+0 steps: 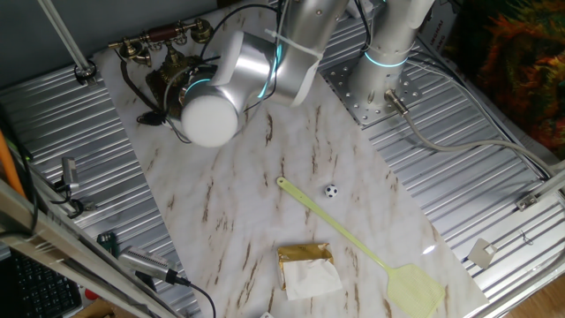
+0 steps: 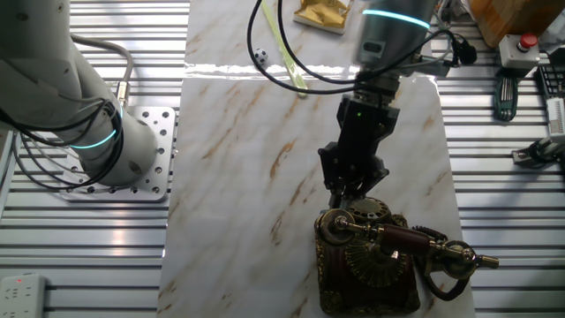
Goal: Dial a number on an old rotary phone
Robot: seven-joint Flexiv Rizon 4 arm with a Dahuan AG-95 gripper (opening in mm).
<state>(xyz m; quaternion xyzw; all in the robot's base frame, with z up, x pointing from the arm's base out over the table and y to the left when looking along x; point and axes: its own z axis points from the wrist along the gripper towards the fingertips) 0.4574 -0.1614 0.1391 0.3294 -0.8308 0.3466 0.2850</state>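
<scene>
Marble-patterned sheet [image 1: 265,177] covers the ribbed metal desk [image 1: 494,177]. In one fixed view the phone [image 1: 163,62] sits at the sheet's far corner, partly hidden by the arm's silver joint; the tool is out of sight. A yellow swatter [image 1: 371,256], tiny ball [image 1: 330,190] and gold-wrapped packet [image 1: 306,268] lie nearer. The other fixed view shows the black tool [image 2: 350,196] tip-down beside the round dial [image 2: 369,212], fingers close together, holding nothing; the ornate handset [image 2: 397,240] rests on its cradle.
</scene>
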